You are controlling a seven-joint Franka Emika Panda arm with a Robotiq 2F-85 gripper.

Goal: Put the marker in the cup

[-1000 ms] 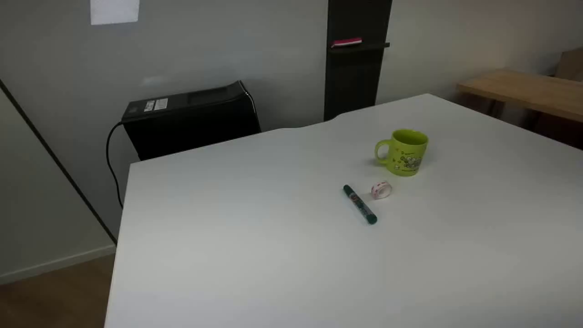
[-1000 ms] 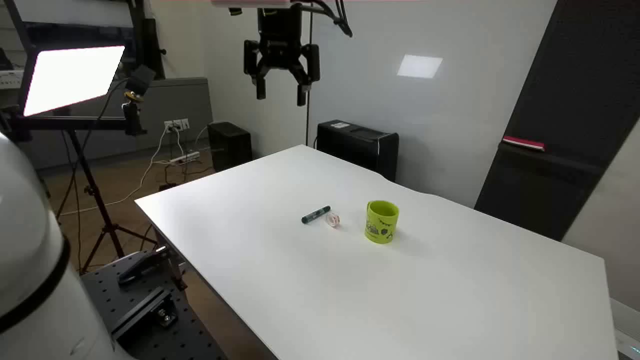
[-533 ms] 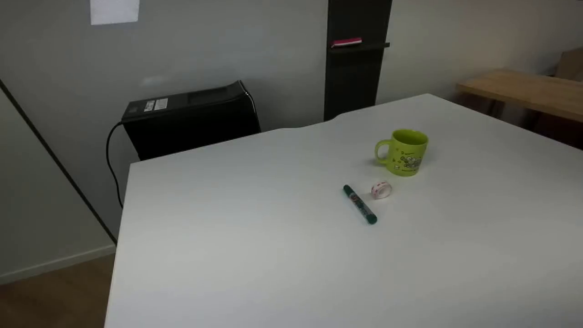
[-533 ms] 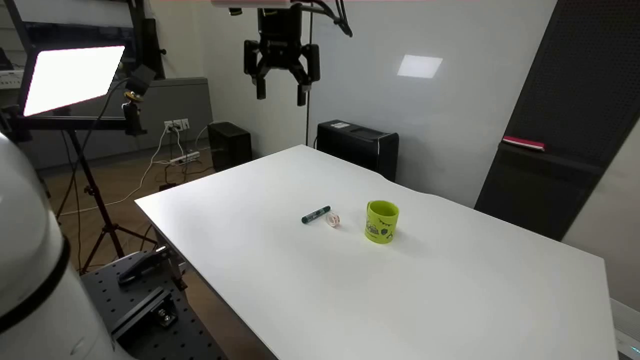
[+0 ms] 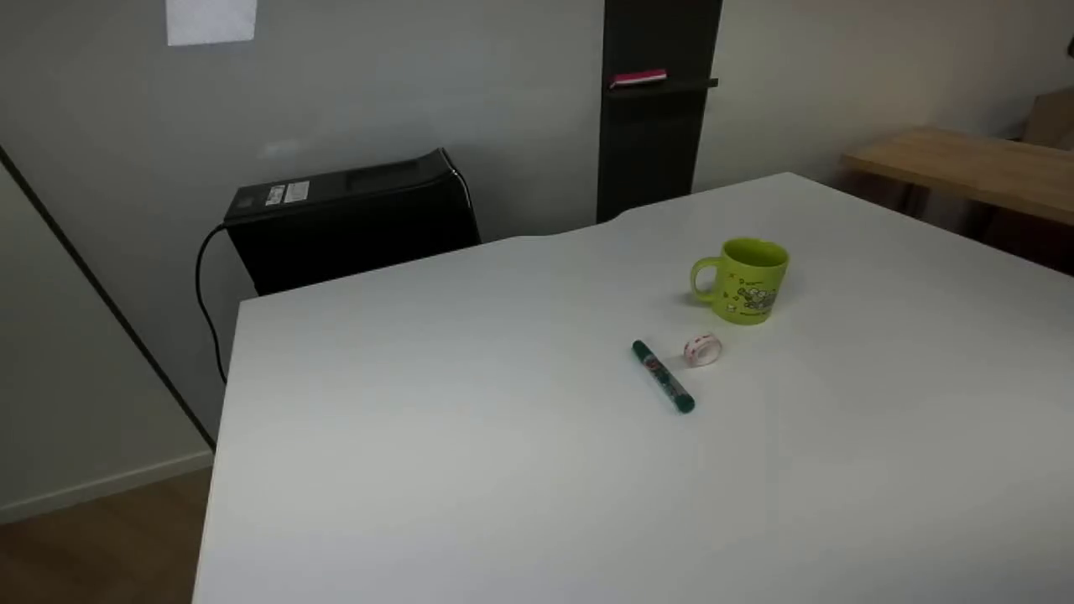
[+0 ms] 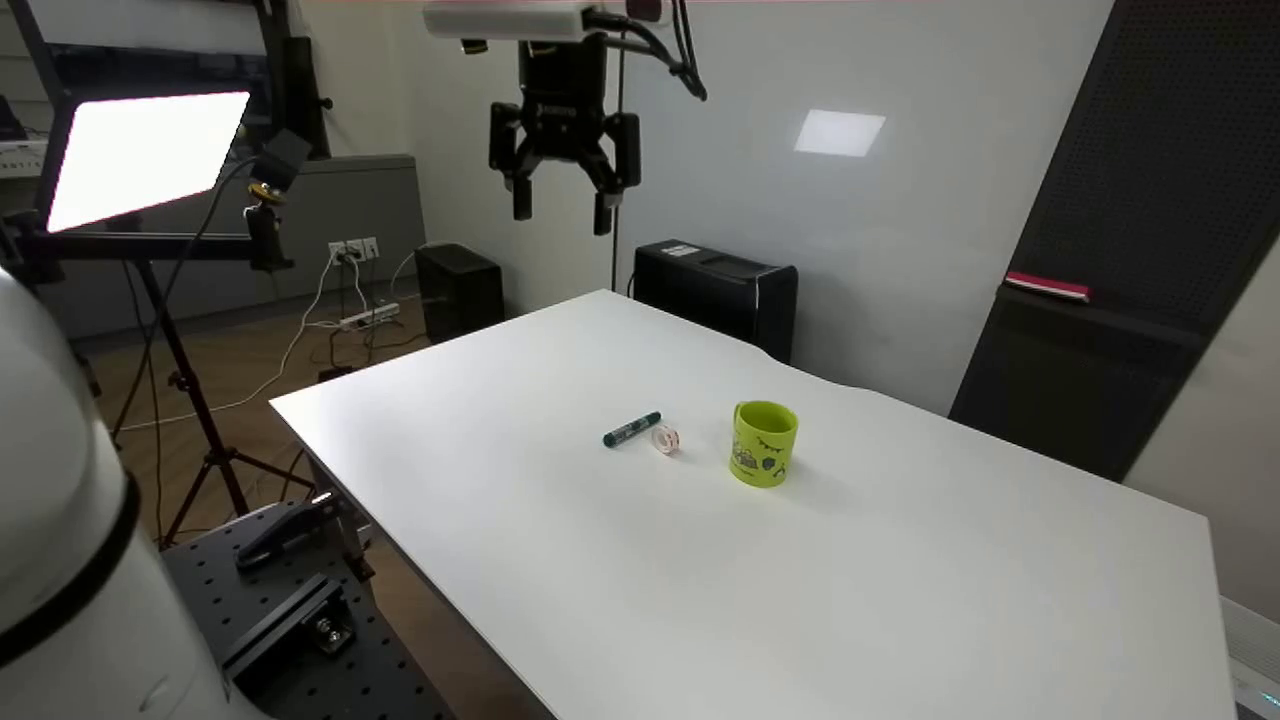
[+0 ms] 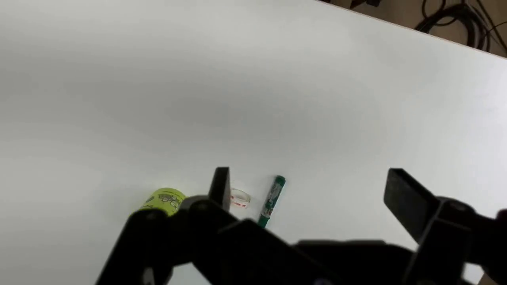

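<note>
The green marker lies flat on the white table; it shows in both exterior views (image 5: 663, 377) (image 6: 632, 429) and in the wrist view (image 7: 272, 200), its lower end hidden there behind the gripper. The yellow-green cup stands upright with its handle at the side, in both exterior views (image 5: 747, 287) (image 6: 763, 446). In the wrist view the cup (image 7: 164, 199) is partly hidden by a finger. My gripper (image 6: 562, 208) is open and empty, high above the table. In the wrist view the marker appears between the gripper's spread fingers (image 7: 309, 174), closer to the left one.
A small white and red tape roll (image 5: 693, 351) lies between the marker and the cup, close to the marker, also in the wrist view (image 7: 239, 204). The white table (image 6: 700, 590) ends at a wall with a black box (image 6: 715, 290). A lamp panel (image 6: 148, 160) stands beyond the table.
My gripper has moved down a little in the last half second, still open. A small dark bit now shows at the right edge of an exterior view. Marker, tape and cup have not moved.
</note>
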